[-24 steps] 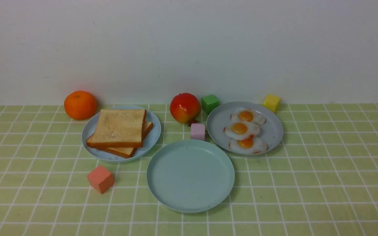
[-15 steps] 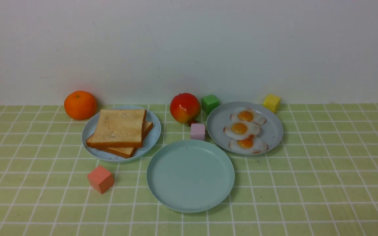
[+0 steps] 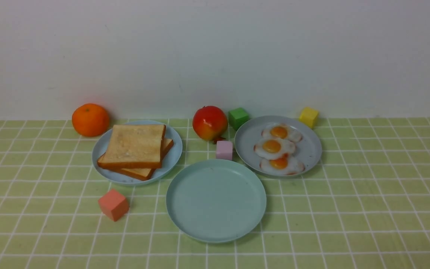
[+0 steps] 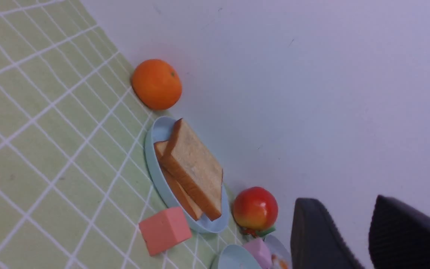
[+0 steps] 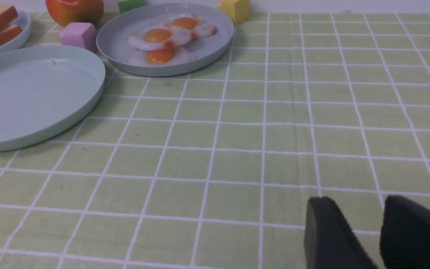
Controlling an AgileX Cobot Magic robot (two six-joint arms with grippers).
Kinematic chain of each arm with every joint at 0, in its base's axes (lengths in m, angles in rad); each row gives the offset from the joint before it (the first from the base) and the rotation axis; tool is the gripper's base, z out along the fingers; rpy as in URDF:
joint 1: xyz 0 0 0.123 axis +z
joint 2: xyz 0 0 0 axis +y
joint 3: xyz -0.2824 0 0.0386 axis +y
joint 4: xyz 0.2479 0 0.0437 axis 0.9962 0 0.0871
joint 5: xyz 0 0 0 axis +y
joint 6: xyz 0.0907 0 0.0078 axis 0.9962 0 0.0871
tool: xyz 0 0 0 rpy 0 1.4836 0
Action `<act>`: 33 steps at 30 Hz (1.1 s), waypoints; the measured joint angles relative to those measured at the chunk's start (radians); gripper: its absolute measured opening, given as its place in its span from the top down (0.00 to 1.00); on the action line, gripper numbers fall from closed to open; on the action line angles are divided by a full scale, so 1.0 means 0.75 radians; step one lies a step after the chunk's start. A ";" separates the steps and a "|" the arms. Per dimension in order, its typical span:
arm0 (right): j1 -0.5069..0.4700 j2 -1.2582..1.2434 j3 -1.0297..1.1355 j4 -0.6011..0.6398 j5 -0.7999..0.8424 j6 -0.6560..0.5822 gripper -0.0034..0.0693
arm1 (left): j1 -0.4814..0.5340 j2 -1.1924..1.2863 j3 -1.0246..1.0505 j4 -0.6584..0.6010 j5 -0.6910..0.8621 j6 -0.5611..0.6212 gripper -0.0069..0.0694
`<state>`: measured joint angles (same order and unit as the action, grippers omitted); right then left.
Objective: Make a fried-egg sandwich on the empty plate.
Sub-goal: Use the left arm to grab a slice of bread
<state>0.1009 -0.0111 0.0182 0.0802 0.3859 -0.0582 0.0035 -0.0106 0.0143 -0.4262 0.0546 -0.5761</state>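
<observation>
Two toast slices (image 3: 134,149) are stacked on a sky-blue plate (image 3: 173,157) at the left. They also show in the left wrist view (image 4: 192,170). Three fried eggs (image 3: 274,147) lie on a bluish-grey plate (image 3: 312,149) at the right, and show in the right wrist view (image 5: 162,37). The empty mint plate (image 3: 216,200) sits in front, between them; it shows in the right wrist view (image 5: 32,97). Neither gripper shows in the front view. My left gripper (image 4: 345,203) is open and empty, off the table. My right gripper (image 5: 355,201) is open and empty, low over the cloth, right of the mint plate.
An orange (image 3: 90,119), a red apple (image 3: 210,122), a green cube (image 3: 238,117) and a yellow cube (image 3: 308,116) stand near the back wall. A pink cube (image 3: 224,150) sits behind the mint plate. A salmon cube (image 3: 113,204) lies front left.
</observation>
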 joint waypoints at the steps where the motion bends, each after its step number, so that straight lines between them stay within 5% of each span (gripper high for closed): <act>1: 0.000 0.000 0.000 0.000 0.000 0.000 0.62 | 0.000 0.000 -0.033 0.000 0.045 0.006 0.63; 8: 0.000 0.000 0.000 0.000 0.000 0.000 0.62 | -0.044 0.235 -0.381 0.051 0.315 0.300 0.92; 13: 0.000 0.000 0.000 0.000 0.000 0.000 0.62 | -0.232 0.571 -0.619 0.058 0.569 0.592 0.93; 19: 0.000 0.000 0.000 0.000 -0.006 0.000 0.62 | -0.352 1.013 -0.860 0.063 0.928 0.708 0.93; 23: 0.000 0.000 0.007 0.023 -0.055 0.003 0.62 | -0.422 1.213 -0.933 0.068 0.951 0.755 0.93; 33: 0.000 0.000 0.012 0.586 -0.416 0.205 0.62 | -0.630 1.303 -0.966 0.172 0.882 0.718 0.93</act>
<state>0.1009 -0.0111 0.0268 0.5201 0.0737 0.0957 -0.4688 0.9665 -0.7099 -0.2971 0.7161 -0.0376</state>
